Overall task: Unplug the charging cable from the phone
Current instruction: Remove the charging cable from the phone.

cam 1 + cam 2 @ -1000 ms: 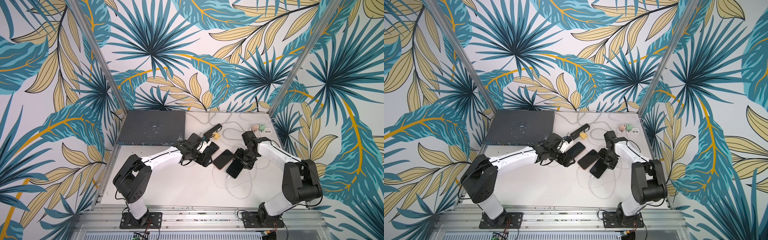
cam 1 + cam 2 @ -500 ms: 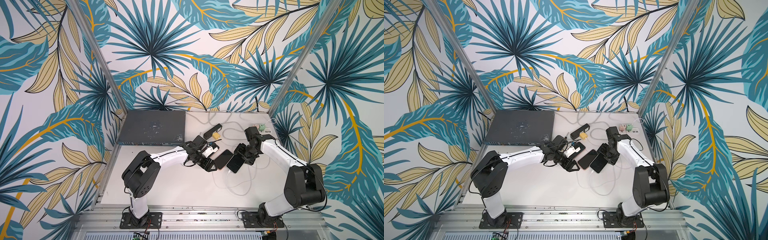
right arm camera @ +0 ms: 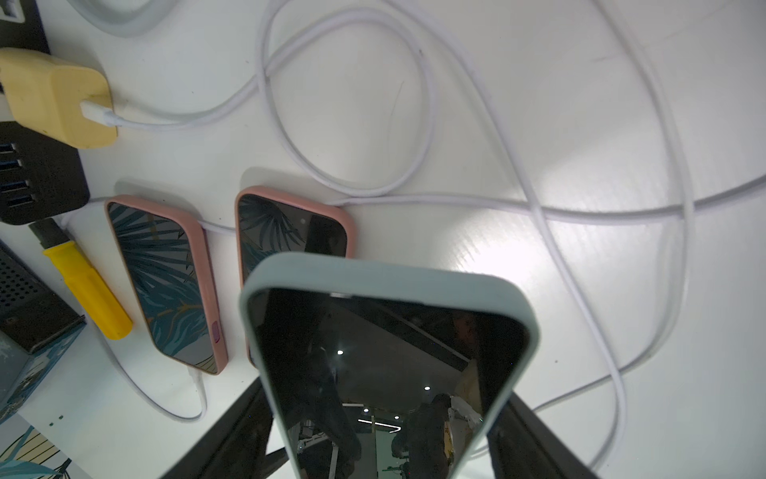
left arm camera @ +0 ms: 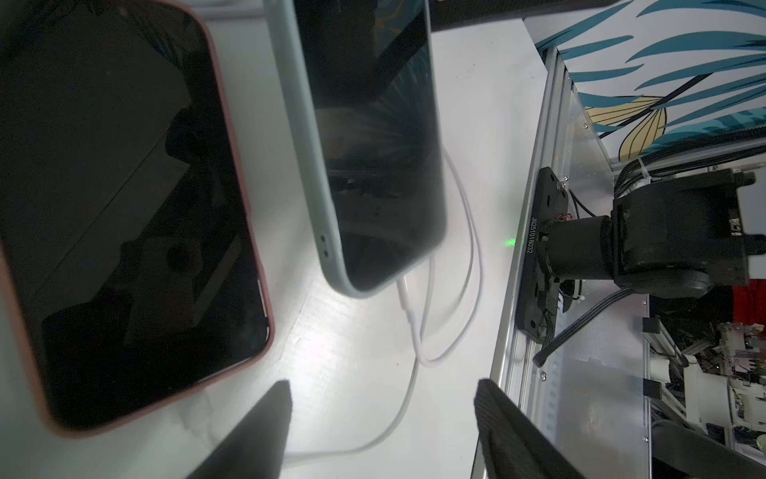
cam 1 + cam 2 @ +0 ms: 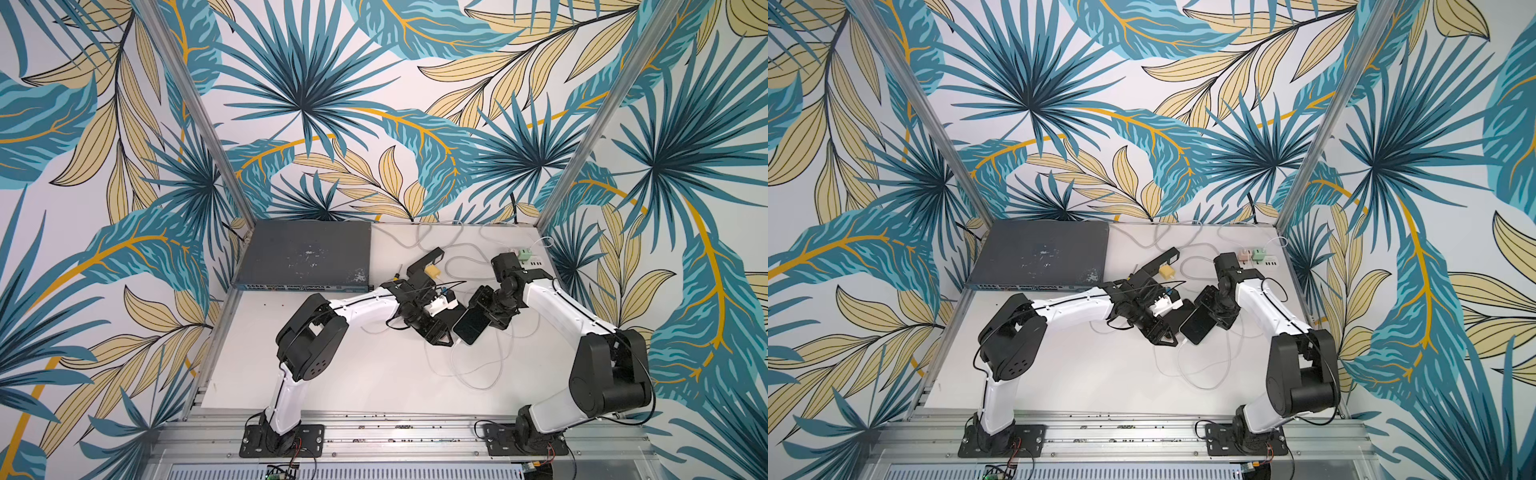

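Left pincer advanced; cable plug just ahead.

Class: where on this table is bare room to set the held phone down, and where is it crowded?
Bare: the table between switch, left arm and front rail. Crowded: around the phone, amid cable loops.

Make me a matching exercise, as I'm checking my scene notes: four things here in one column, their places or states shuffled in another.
1 yellow-handled screwdriver
2 pink-cased phone nearer that screwdriver
3 pale blue-cased phone
4 yellow charger block

A beside the grey network switch
B against the black power strip
C held by the right gripper
D flat on the white table, screen up

Pairs: 1-A, 2-D, 3-C, 4-B
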`<state>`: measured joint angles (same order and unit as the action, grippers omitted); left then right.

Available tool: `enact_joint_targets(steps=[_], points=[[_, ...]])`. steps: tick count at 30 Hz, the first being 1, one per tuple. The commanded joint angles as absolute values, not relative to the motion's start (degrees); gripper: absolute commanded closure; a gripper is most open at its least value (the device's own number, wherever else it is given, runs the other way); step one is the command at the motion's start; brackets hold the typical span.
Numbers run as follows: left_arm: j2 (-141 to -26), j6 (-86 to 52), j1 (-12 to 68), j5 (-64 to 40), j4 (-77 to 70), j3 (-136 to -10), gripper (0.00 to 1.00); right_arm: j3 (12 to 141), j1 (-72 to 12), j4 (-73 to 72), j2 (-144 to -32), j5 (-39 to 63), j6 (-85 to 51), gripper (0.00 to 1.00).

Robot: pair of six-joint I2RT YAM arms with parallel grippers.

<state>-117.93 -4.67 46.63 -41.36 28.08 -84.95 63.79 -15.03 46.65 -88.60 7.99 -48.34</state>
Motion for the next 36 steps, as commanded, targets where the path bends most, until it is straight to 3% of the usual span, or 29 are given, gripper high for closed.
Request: enact_joint_targets(steps=[1,12,20,26,36], points=[[-120.37,-2.46,47.38,-44.44,32.40,-88.11,0.27,64.52,-14.83,46.01,-86.60,8.79,-49.92,0.29],[-125.54,-1.15,48.40,-45.86,36.85,-94.29,0.32,64.40,-14.75,45.29,-85.81,9.13,-50.88,0.29],[-126.45,-1.59,48.60,-45.97,37.28,-95.30,0.46,64.10,-14.59,44.94,-85.63,9.23,-50.90,0.29],[-126.25,-1.59,48.60,-46.05,36.99,-94.74,0.61,63.52,-14.46,44.30,-85.44,9.23,-51.11,0.29],[-126.76,-0.64,48.60,-47.25,38.56,-95.18,1.00,62.50,-14.03,43.68,-84.81,8.67,-51.77,0.30]])
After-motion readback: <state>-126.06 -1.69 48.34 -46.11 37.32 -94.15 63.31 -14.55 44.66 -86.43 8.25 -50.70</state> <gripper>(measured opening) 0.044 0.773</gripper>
